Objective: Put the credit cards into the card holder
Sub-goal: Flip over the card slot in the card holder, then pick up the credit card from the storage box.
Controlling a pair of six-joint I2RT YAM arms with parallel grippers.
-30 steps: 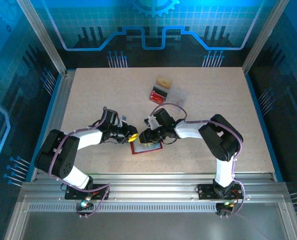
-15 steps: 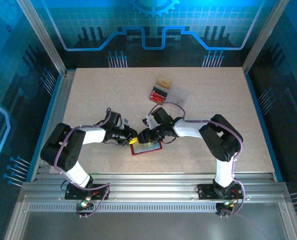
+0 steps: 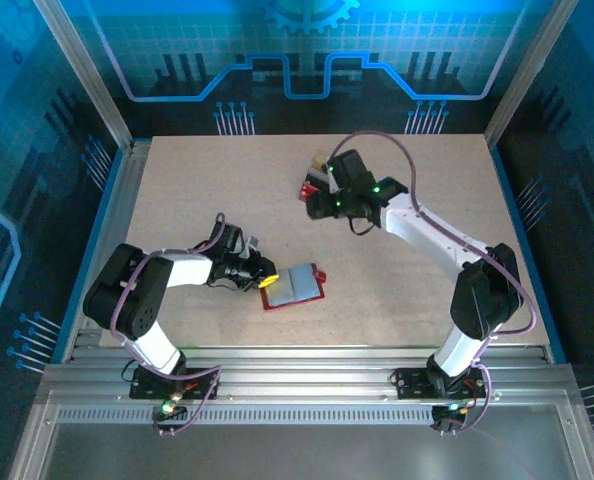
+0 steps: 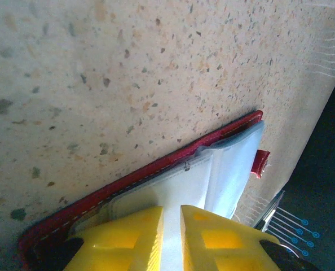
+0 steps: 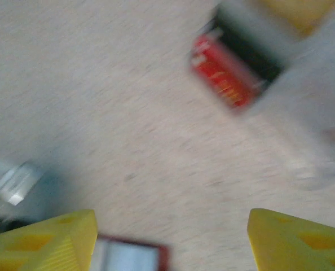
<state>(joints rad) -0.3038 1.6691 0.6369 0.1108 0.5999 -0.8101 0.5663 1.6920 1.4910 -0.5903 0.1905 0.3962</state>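
Observation:
The dark red card holder (image 3: 315, 290) lies open on the table in front of the left arm, and its red rim (image 4: 156, 166) runs across the left wrist view. Pale whitish leaves (image 4: 224, 169) fill its inside; I cannot tell cards from sleeves there. My left gripper (image 3: 266, 277) is at its left edge. The yellow fingers (image 4: 117, 240) stand almost together over the pale leaves. My right gripper (image 3: 322, 204) hovers far back by the clear box, and in its blurred wrist view my right gripper (image 5: 172, 217) is wide open and empty. The card holder (image 5: 128, 257) is at that view's bottom edge.
A clear plastic box (image 3: 349, 187) at the back centre holds dark red ribbed pieces (image 3: 315, 188), which are blurred (image 5: 226, 79) in the right wrist view. A small tan block (image 3: 327, 162) lies just behind it. Metal rails edge the table on the left, right and near sides.
The right arm has lifted off the card holder and swung back to the clear box, with its jaws now wider open. The left gripper stays at the holder's left edge, slightly more closed.

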